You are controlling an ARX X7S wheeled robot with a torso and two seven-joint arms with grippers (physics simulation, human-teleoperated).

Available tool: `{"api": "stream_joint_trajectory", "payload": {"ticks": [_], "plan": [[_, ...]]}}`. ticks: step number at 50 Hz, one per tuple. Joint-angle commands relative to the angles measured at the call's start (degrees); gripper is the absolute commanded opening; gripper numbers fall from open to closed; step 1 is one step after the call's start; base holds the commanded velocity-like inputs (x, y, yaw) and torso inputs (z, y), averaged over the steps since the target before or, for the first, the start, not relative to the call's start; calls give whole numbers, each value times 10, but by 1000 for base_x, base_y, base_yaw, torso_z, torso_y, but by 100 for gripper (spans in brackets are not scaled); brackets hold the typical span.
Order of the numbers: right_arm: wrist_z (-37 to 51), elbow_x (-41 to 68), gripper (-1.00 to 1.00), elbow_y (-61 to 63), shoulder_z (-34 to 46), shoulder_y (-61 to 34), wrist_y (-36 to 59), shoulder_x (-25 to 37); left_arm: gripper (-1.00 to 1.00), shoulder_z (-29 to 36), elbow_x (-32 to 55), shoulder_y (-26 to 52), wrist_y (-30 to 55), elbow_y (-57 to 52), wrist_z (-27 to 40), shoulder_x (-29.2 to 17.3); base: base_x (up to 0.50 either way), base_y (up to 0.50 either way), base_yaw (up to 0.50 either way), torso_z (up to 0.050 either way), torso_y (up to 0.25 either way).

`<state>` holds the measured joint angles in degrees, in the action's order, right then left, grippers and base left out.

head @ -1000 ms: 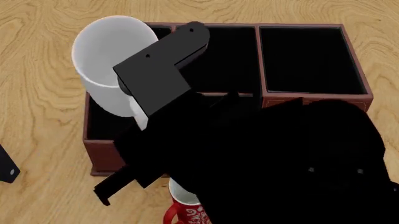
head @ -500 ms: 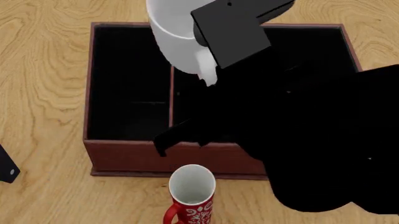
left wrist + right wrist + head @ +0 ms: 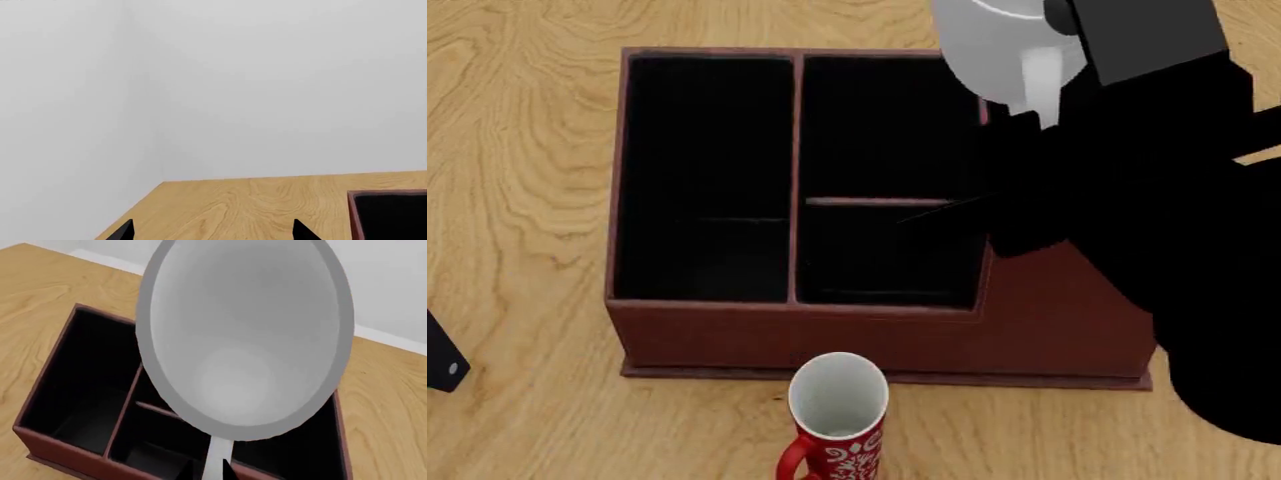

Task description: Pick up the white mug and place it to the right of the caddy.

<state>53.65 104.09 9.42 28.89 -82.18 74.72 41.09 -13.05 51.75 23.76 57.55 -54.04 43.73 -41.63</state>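
My right gripper [image 3: 1070,72] is shut on the loop handle of the white mug [image 3: 1004,45] and holds it in the air over the caddy's far right part, near its taller section. In the right wrist view the white mug [image 3: 243,335] fills the picture, open mouth towards the camera, with its handle between the fingertips of my right gripper [image 3: 212,471]. The reddish-brown caddy [image 3: 827,345] with black compartments stands at the table's middle and also shows below the mug [image 3: 63,452]. My left gripper [image 3: 213,236] is open and empty, far left of the caddy [image 3: 351,210].
A red mug with a white pattern [image 3: 834,415] stands upright just in front of the caddy's front wall. The wooden table [image 3: 521,150] runs to a white wall beyond its far edge. My right arm's black bulk [image 3: 1201,250] covers the caddy's right side.
My right arm has carried the white mug to the right, from above the caddy's far left corner, across its middle, to above its far right part. The left gripper has not moved.
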Motion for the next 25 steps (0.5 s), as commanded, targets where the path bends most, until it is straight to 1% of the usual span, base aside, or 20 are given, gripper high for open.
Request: {"api": "stream_joint_trajectory", "payload": {"ticks": [1, 12, 17, 25], "plan": [[6, -3, -100, -4, -18, -9, 1, 45, 100, 1, 6, 4, 0, 0, 5, -3, 0, 0, 0, 0, 0], [29, 11, -100, -2, -19, -12, 12, 92, 100, 18, -9, 1, -12, 5, 2, -1, 0, 0, 0, 0, 0], [18, 2, -100, -8, -24, 1, 7, 107, 100, 22, -10, 2, -15, 8, 2, 0, 0, 0, 0, 0, 0], [6, -16, -100, -23, -18, 1, 15, 124, 100, 46, -22, 15, -19, 19, 0, 6, 0, 0, 0, 0, 1]]}}
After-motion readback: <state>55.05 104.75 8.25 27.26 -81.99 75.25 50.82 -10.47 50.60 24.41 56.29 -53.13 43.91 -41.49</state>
